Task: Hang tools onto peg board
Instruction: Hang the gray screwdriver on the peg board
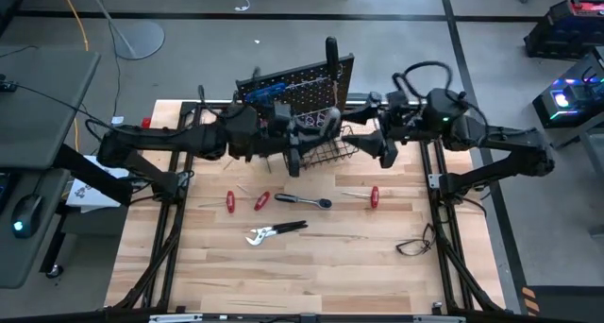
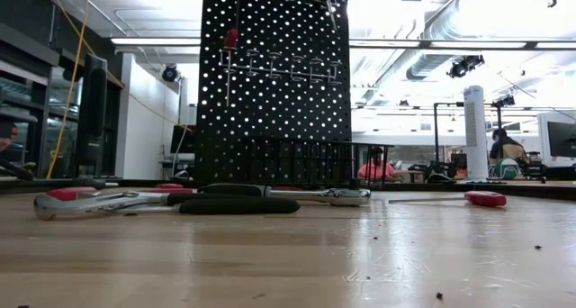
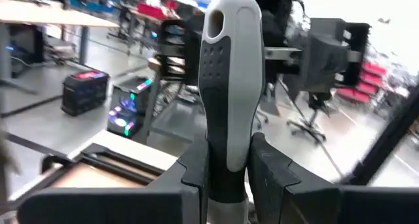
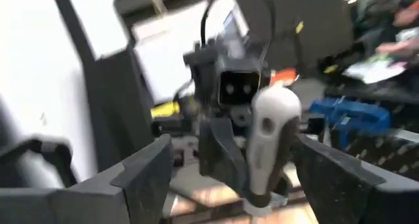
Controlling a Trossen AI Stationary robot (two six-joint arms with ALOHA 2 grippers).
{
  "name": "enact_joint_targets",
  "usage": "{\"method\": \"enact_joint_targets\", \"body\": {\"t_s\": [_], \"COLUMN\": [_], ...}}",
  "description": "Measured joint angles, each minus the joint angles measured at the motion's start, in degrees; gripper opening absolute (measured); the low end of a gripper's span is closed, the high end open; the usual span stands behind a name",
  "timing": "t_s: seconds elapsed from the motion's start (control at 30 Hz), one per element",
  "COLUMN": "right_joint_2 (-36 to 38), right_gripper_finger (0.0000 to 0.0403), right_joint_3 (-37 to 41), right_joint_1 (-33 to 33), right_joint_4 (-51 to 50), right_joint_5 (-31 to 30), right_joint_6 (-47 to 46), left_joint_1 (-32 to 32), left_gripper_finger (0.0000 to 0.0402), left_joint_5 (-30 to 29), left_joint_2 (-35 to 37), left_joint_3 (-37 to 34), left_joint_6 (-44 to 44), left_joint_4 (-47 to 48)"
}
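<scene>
My left gripper (image 3: 229, 168) is shut on a tool with a grey-and-black handle (image 3: 229, 86), held up in the air near the peg board (image 1: 302, 87). My right gripper (image 4: 232, 155) faces it, open; its fingers stand on either side of the handle's rounded end (image 4: 275, 112) without touching. The black perforated peg board (image 2: 274, 83) stands upright at the table's far side, with a wire basket (image 1: 330, 153) at its foot. More tools lie flat on the table: red-handled screwdrivers (image 1: 229, 202) (image 1: 375, 196), a black-handled tool (image 1: 302, 200) and pliers (image 1: 274, 233). My left gripper pinches the handle's lower black part (image 3: 226, 178) between its two fingers (image 3: 196, 175), which come at it about level from the table's left. The grey end with its hole (image 3: 215, 27) stands out past the fingertips. The tool is clear of the table; its shaft is hidden.
A thin black cable (image 1: 415, 245) lies near the table's right edge. The frame's black tubes (image 1: 170, 229) run along both sides. The nearest third of the wooden table (image 1: 311, 276) is bare. A person sits far off in the room (image 2: 504, 150).
</scene>
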State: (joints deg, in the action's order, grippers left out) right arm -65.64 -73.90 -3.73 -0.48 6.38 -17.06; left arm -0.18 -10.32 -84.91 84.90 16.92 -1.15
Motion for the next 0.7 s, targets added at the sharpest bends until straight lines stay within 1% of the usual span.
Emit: {"method": "enact_joint_targets", "body": {"t_s": [0.07, 0.2, 0.37, 0.43, 0.5, 0.57, 0.63, 0.7], "right_joint_2": [0.75, 0.12, -4.19, -6.52, -9.11, -11.99, -14.97, -17.87], "right_gripper_finger": [0.0295, 0.0294, 0.0294, 0.0294, 0.0294, 0.0294, 0.0294, 0.0294], "right_joint_3": [-0.08, -0.98, -3.69, -5.89, -9.18, -13.09, -17.24, -21.54], "right_joint_1": [-0.04, -0.04, 1.40, 1.96, 2.07, 2.05, 2.03, 2.03], "right_joint_4": [-0.09, -1.18, -1.12, -1.23, -1.12, -1.27, -3.73, -6.75], "right_joint_5": [-2.26, -7.80, -18.24, -22.47, -23.88, -23.28, -23.67, -25.76], "right_joint_6": [-0.90, 0.48, 1.15, 2.26, 2.70, 2.82, 2.98, 2.37], "left_joint_1": [0.60, 2.58, 5.27, 5.97, 6.30, 6.55, 6.59, 6.61], "left_gripper_finger": [0.0061, 0.0061, 0.0061, 0.0061, 0.0061, 0.0061, 0.0061, 0.0061], "left_joint_5": [-0.22, 0.01, -0.05, 1.01, 3.06, 4.43, 4.34, 2.99], "left_joint_2": [1.24, 4.65, 5.69, 5.33, 5.10, 4.88, 4.48, 4.36], "left_joint_3": [0.00, 0.00, 0.00, 0.00, 0.00, 0.00, 0.00, -0.02], "left_joint_6": [-0.24, -4.00, -7.56, -8.02, -8.04, -8.78, -10.56, -12.77], "left_joint_4": [0.22, -0.06, -2.32, -4.12, -4.98, -4.17, -4.22, -4.85]}}
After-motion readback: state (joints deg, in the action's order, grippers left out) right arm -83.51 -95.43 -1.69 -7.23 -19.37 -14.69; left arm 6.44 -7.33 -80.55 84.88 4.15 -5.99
